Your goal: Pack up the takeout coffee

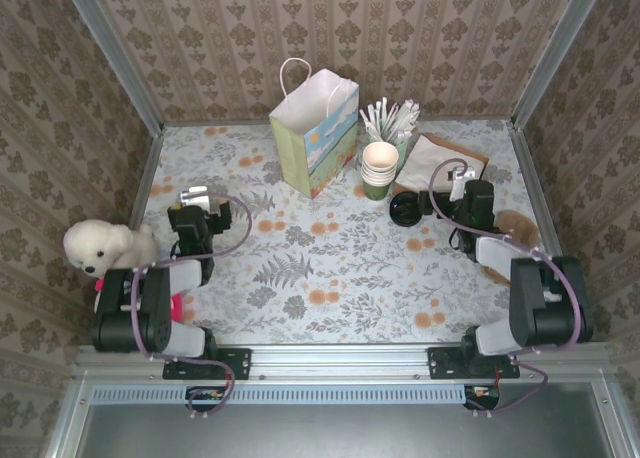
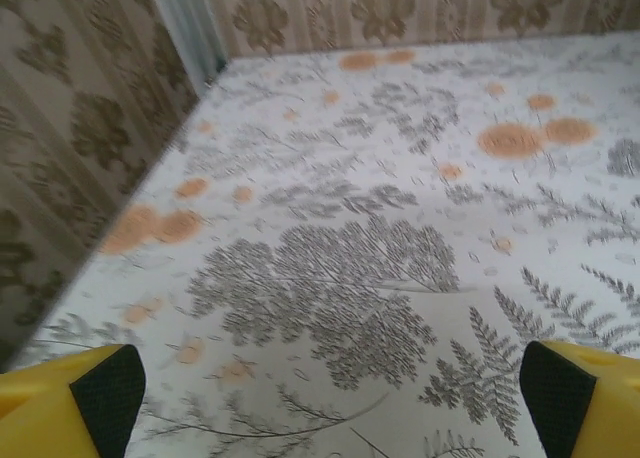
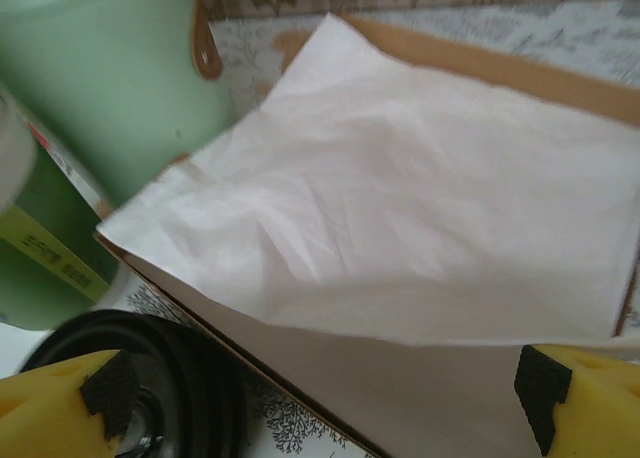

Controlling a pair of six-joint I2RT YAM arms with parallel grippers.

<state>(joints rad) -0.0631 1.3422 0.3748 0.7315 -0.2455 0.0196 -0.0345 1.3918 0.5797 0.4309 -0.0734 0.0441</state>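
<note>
A white plush toy (image 1: 100,246) was noted to the left of the left end effector (image 2: 330,388), back beside that arm. The left end effector was found spread to its full width above the patterned table (image 2: 330,158), with nothing held between its pads. To its right and farther out, an upright paper bag (image 1: 315,128) was recorded. Next came a stack of lidless green cups (image 1: 380,166), with a holder of white sticks (image 1: 392,120) behind it. Loose black cup lids were located on the table just left of the right end effector (image 3: 328,393), close by its left fingertip and not gripped. The right end effector was likewise found wide open and empty. It was pointed at white napkins (image 3: 400,208) lying in a brown tray (image 3: 520,73) directly ahead of it.
</note>
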